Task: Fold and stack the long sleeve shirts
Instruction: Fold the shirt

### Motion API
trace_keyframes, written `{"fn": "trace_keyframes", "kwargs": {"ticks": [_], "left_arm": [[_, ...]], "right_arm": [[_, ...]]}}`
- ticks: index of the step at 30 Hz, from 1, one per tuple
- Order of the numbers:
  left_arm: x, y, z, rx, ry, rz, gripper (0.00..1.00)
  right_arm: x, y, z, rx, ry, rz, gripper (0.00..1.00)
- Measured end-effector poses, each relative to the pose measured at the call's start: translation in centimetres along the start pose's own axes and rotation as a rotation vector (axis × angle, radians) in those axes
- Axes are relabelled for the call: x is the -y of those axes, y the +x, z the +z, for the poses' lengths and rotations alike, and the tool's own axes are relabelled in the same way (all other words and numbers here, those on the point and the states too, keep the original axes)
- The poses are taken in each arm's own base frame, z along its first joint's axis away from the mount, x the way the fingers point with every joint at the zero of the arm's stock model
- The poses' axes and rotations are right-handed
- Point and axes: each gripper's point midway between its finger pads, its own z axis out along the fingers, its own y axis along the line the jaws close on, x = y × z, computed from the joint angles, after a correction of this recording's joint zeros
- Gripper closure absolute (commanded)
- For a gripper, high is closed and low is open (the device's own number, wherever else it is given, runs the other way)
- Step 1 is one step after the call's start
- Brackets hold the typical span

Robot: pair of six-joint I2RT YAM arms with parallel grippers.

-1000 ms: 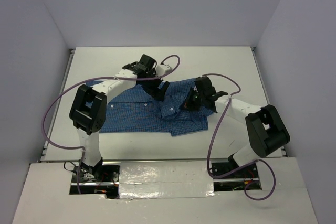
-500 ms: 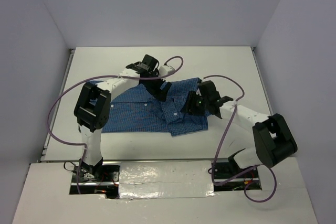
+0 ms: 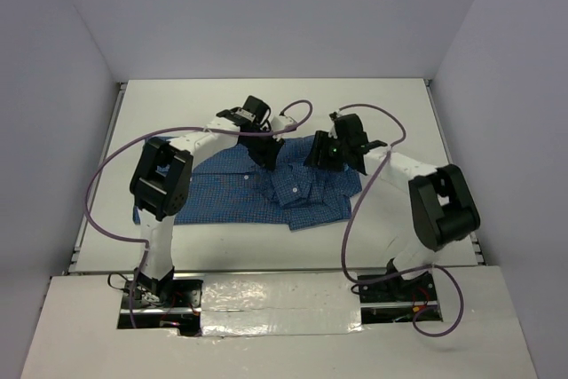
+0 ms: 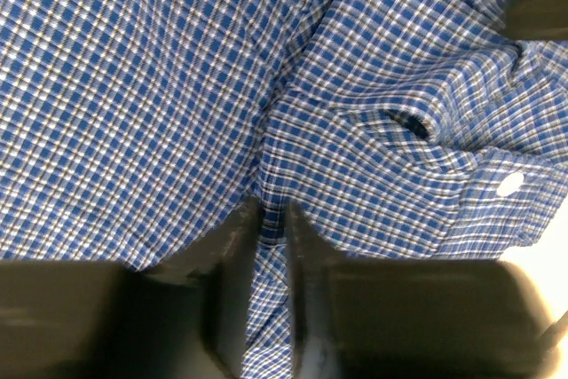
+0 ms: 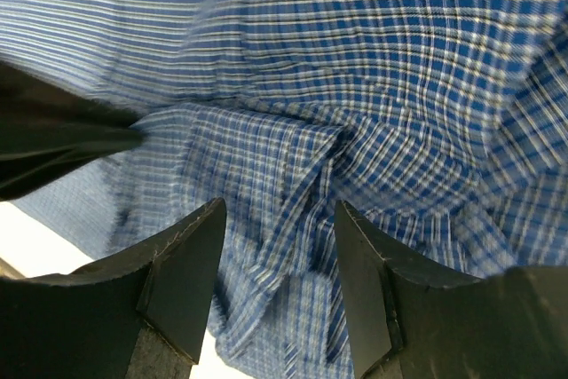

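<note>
The blue finely checked cloth button-up shirt point(image 3: 226, 191) lies on the white desk point(image 3: 177, 104) between the two arms. Its left part is spread fairly flat, and its right part is doubled over and rumpled. Both arms reach to the far side of the garment, near its middle, and stand just beside each other there.

In the left wrist view the left fingers point(image 4: 232, 255) are drawn almost together on a raised ridge of the checked cloth, which runs up out of the narrow gap between them, so they have the shirt pinched. A small white button point(image 4: 510, 185) sits on a layered edge off to the side. In the right wrist view the right fingers point(image 5: 186, 264) stand well apart over a pleat of the same cloth. The fabric lies under and between them, but they hold nothing.

The step in hand looks like a fold in the making: a first grip is set and the second is not yet taken. No folded pile shows, so the task seems to be at an early stage.

The next move probably calls for the right fingers to close on the pleat beneath them, or else draw clear. Then the pinched cloth should be lifted only enough to free it from the desk and carried over the flat part. The left hold is a thin one and may slip if pulled hard
</note>
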Motion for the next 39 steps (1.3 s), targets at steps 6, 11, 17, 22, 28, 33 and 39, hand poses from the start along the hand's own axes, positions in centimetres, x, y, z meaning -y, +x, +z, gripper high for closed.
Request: {"fn": "trace_keyframes", "kwargs": {"ticks": [6,11,17,22,28,33,39], "left_arm": [[0.7,-0.3,0.1,0.017,0.042,0.004,1.0],[0.9,-0.4,0.1,0.019,0.05,0.004,1.0],[0.9,-0.7,-0.2,0.023,0.049,0.015,1.0],[0.6,-3.6,-1.8,0.09,0.022,0.071,1.0],[0.3,-6.6,-3.6,0.175,-0.022,0.113,1.0],[-0.7,-6.7,-3.0,0.171,-0.059,0.106,0.8],[-2.6,-5.7,-0.7,0.131,-0.105,0.088,0.09]], "right_arm": [[1.1,1.3,2.8,-0.09,0.015,-0.019,0.46],[0.7,1.4,3.0,-0.097,-0.019,-0.041,0.91],[0.4,0.8,2.4,-0.067,-0.029,-0.067,1.0],[-0.6,-0.6,-0.6,0.034,-0.045,-0.094,1.0],[-2.3,-4.0,-2.9,0.175,-0.063,-0.116,1.0],[-1.9,-5.4,-0.2,0.156,-0.025,-0.111,0.97],[0.5,-4.4,2.4,0.084,0.058,-0.081,0.46]]}}
